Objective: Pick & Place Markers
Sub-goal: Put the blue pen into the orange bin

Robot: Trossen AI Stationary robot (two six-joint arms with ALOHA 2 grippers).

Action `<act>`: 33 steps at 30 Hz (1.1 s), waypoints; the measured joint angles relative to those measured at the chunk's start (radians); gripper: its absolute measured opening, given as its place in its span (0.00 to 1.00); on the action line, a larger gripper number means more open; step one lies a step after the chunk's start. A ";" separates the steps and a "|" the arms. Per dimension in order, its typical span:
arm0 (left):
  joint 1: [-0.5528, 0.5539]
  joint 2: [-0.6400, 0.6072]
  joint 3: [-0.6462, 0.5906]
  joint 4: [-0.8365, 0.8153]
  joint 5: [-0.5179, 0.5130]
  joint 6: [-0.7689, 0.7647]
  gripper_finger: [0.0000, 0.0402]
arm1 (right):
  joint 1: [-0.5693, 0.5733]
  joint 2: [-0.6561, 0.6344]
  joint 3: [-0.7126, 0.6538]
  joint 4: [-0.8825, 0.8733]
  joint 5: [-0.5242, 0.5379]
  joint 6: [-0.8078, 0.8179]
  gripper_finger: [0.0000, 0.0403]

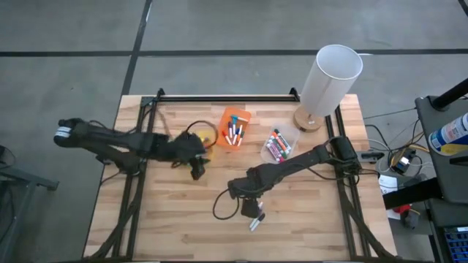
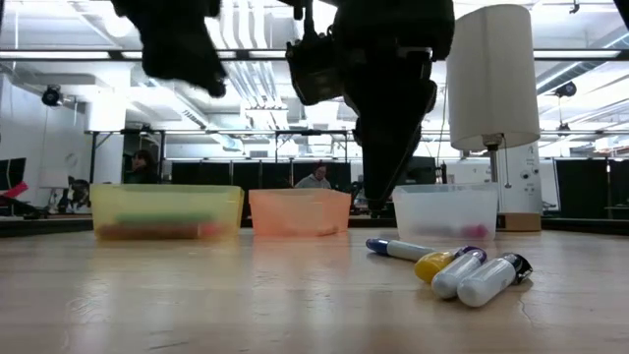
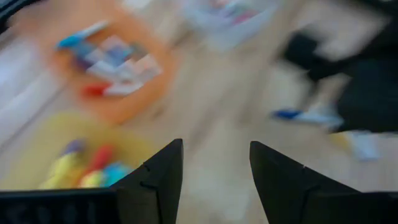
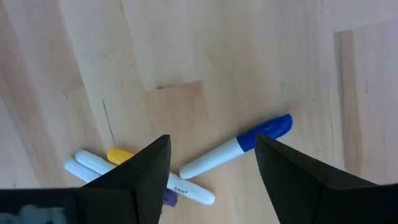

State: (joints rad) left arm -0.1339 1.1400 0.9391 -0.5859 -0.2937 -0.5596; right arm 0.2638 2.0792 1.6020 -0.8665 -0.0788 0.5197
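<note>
A few markers lie loose on the wooden table near its front: a white one with a blue cap (image 4: 236, 149), and white ones with a yellow-capped one (image 4: 118, 163) beside it, also seen in the low view (image 2: 472, 272). My right gripper (image 4: 211, 140) hovers open just above them, pointing down. More markers lie in the yellow bin (image 3: 87, 171), the orange bin (image 1: 234, 128) and the clear bin (image 1: 278, 145). My left gripper (image 3: 214, 146) is open with nothing in it, raised beside the yellow bin (image 1: 205, 134).
A white lamp (image 1: 329, 79) on a wooden base stands at the table's far right corner. A black rail (image 1: 227, 97) runs along the far edge. A loose black cable (image 1: 223, 207) loops by my right gripper. Bare wood lies to the front left.
</note>
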 joint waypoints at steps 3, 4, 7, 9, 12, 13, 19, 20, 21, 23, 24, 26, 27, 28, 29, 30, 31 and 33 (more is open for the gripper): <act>-0.115 -0.055 -0.047 0.158 -0.035 -0.010 0.44 | 0.000 0.000 0.000 0.002 0.013 0.006 0.56; -0.156 -0.072 -0.069 0.222 -0.055 -0.009 0.44 | -0.002 0.000 0.000 0.002 0.032 0.030 0.56; -0.286 -0.112 -0.147 0.434 -0.128 0.030 0.44 | -0.007 0.000 0.000 0.002 0.097 0.122 0.56; -0.365 -0.126 -0.207 0.596 -0.175 0.088 0.44 | -0.008 0.000 0.000 0.002 0.125 0.163 0.56; -0.460 -0.140 -0.295 0.856 -0.222 0.218 0.44 | -0.002 0.000 0.000 -0.002 0.126 0.211 0.56; -0.485 -0.144 -0.322 0.936 -0.246 0.258 0.44 | 0.001 0.000 0.000 -0.005 0.124 0.226 0.56; -0.558 -0.148 -0.481 1.410 -0.435 0.467 0.44 | 0.007 0.000 -0.006 -0.008 0.127 0.301 0.56; -0.558 -0.147 -0.503 1.438 -0.435 0.437 0.44 | 0.008 0.000 -0.006 -0.012 0.126 0.313 0.56; -0.558 -0.146 -0.522 1.455 -0.431 0.399 0.44 | 0.010 0.000 -0.008 -0.014 0.119 0.326 0.56; -0.558 -0.146 -0.546 1.462 -0.422 0.344 0.44 | 0.014 0.000 -0.017 -0.012 0.105 0.353 0.56; -0.558 -0.146 -0.553 1.466 -0.421 0.325 0.44 | 0.014 0.000 -0.025 -0.013 0.104 0.367 0.56; -0.558 -0.146 -0.559 1.469 -0.419 0.294 0.44 | 0.015 0.001 -0.044 -0.013 0.103 0.395 0.56; -0.558 -0.146 -0.560 1.471 -0.417 0.294 0.44 | 0.014 0.001 -0.054 -0.012 0.101 0.416 0.56; -0.558 -0.146 -0.560 1.479 -0.413 0.305 0.44 | 0.014 0.001 -0.061 -0.012 0.101 0.433 0.56; -0.558 -0.147 -0.559 1.485 -0.408 0.312 0.44 | 0.013 0.001 -0.069 -0.008 0.101 0.446 0.56; -0.558 -0.147 -0.558 1.486 -0.401 0.314 0.44 | 0.013 0.001 -0.075 -0.005 0.101 0.453 0.56; -0.558 -0.147 -0.558 1.486 -0.393 0.315 0.44 | 0.013 0.001 -0.081 0.001 0.101 0.456 0.56; -0.558 -0.147 -0.559 1.486 -0.369 0.315 0.44 | 0.014 0.001 -0.089 0.019 0.100 0.458 0.56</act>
State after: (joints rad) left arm -0.6914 0.9928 0.3801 0.9004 -0.6627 -0.2444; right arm 0.2775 2.0800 1.5126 -0.8480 0.0208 0.9774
